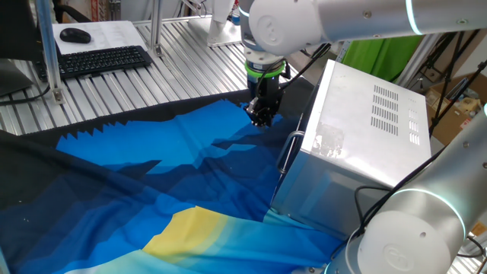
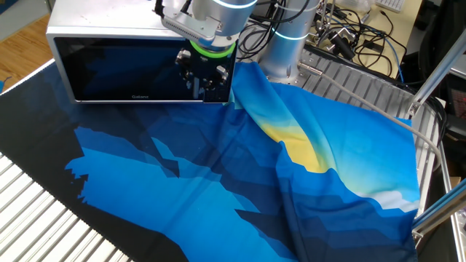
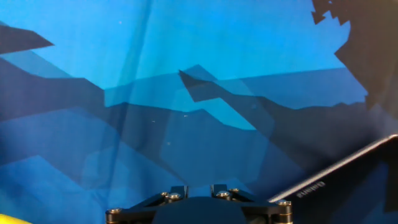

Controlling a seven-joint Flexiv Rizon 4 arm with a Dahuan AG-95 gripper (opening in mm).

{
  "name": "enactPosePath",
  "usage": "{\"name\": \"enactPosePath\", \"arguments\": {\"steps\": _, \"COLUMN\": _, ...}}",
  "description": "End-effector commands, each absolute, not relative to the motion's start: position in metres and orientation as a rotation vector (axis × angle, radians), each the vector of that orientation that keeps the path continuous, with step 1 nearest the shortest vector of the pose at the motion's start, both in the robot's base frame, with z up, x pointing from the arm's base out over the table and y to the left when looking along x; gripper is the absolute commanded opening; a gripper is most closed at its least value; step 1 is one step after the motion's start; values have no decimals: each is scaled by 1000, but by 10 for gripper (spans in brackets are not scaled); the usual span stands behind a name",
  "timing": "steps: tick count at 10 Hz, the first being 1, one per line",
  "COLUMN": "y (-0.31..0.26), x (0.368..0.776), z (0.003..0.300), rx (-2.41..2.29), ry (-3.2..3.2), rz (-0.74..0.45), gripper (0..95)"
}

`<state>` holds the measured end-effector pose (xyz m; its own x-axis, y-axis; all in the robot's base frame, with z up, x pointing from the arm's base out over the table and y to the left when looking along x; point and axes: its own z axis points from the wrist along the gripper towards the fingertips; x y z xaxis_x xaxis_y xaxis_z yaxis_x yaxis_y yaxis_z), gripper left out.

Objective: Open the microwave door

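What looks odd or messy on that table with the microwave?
The blue and yellow cloth covering the table is not flat: it bunches into raised folds beside the microwave, near the arm's base. The microwave door looks shut and undamaged. Nothing is spilled.

Table top (image 1: pixel 190 46) is ribbed aluminium slats, mostly covered by a blue, black and yellow patterned cloth (image 1: pixel 152 175). Black keyboard (image 1: pixel 103 59) and mouse (image 1: pixel 75 35) sit at the far corner. Green panel (image 1: pixel 384 53) behind. Cable tangle (image 2: pixel 357 33) and wood floor (image 2: pixel 22 36) at the edges. Cardboard boxes (image 1: pixel 456 106) nearby.
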<state>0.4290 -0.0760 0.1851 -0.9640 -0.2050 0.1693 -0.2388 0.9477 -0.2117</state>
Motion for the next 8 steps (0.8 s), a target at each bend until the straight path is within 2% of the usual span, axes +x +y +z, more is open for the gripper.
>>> {"name": "enactPosePath", "arguments": {"steps": 1, "y": -76, "x": 427, "z": 186, "rx": 341, "ry": -2960, "rz": 317, "gripper": 190}}
{"name": "enactPosePath", "arguments": {"steps": 2, "y": -76, "x": 427, "z": 186, "rx": 342, "ry": -2965, "rz": 320, "gripper": 0}}
{"name": "enactPosePath", "arguments": {"steps": 4, "y": -76, "x": 427, "z": 186, "rx": 353, "ry": -3002, "rz": 349, "gripper": 0}}
{"name": "enactPosePath", "arguments": {"steps": 5, "y": -76, "x": 427, "z": 186, "rx": 350, "ry": -2989, "rz": 285, "gripper": 0}}
{"name": "enactPosePath", "arguments": {"steps": 8, "y": -76, "x": 427, "z": 186, "rx": 345, "ry": -2977, "rz": 321, "gripper": 0}}
